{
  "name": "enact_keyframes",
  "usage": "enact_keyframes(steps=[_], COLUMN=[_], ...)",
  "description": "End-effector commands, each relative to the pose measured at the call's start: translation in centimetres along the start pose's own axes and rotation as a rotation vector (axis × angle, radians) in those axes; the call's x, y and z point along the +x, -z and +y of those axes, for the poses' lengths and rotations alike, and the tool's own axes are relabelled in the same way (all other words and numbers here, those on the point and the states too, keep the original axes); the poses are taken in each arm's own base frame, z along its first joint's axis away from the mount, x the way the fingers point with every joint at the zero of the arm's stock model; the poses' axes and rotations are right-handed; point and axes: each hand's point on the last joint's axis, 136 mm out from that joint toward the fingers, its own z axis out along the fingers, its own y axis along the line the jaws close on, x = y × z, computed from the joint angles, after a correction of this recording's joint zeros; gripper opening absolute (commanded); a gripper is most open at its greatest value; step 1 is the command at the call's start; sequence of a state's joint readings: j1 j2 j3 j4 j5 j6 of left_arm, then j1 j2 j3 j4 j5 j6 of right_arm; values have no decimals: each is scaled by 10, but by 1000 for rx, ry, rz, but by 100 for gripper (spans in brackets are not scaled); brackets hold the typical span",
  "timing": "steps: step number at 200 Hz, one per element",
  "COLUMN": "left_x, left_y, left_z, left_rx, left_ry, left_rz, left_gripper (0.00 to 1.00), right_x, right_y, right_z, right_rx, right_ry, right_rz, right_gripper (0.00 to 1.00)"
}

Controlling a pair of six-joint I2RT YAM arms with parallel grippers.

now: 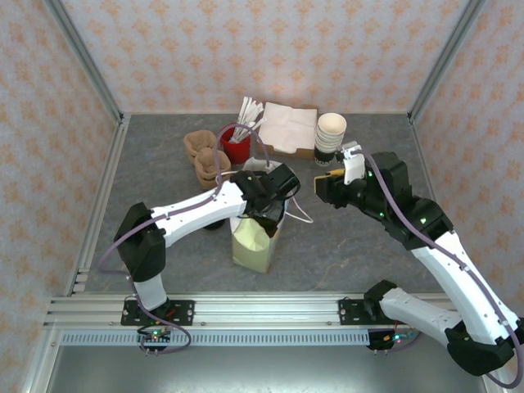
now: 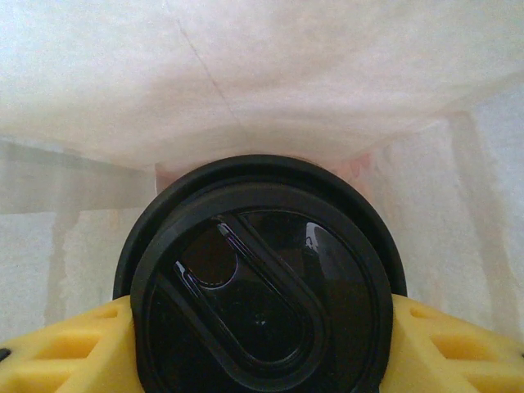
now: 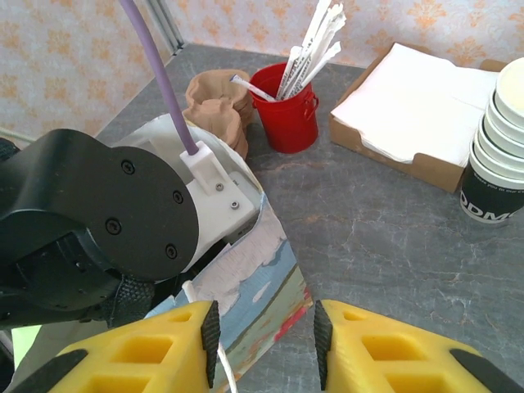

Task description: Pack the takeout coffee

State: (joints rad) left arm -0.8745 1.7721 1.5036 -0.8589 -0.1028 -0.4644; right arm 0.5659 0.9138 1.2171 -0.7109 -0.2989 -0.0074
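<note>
Black-lidded takeout coffee (image 2: 262,303) sits clamped between the yellow fingers (image 2: 65,352) of the left gripper (image 1: 270,206), down inside the mouth of the upright paper bag (image 1: 252,244), whose pale inner walls surround it. On the bag's right, the right gripper (image 3: 266,340) hovers with its fingers spread and nothing gripped, the bag's printed side showing through the gap.

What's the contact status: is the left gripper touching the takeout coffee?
Touching. The left wrist view shows the yellow fingers of the left gripper flush against both sides of the takeout coffee, with no gap visible.
</note>
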Motion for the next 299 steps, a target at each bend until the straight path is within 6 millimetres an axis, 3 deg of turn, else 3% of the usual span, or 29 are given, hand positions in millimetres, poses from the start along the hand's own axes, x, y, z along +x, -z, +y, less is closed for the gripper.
enact_keyframes(steps=[1,57,195,223,257,299], left_x=[26,39,40,29,9,-8], left_y=[-9,-28,-55,-49,-26,-1], left_z=[2,5,1,-1,0,4], left_rx=[2,-16,-3,9,19,23], left_ry=[24,25,41,47,56,65], left_rz=[96,165,161,138,93,46], left_gripper=[56,55,54,55,61,83], right_x=[-3,-9,-8,-8,-10,-11], right_y=[7,13,2,0,-4,-10], right_z=[-5,-2,5,6,3,1], right_rx=[32,17,-14,-16,1,9], right_ry=[-50,-83,-116,-121,-129,-126], right_rz=[-13,-33,7,16,16,12], right_gripper=[37,38,38,38,42,47])
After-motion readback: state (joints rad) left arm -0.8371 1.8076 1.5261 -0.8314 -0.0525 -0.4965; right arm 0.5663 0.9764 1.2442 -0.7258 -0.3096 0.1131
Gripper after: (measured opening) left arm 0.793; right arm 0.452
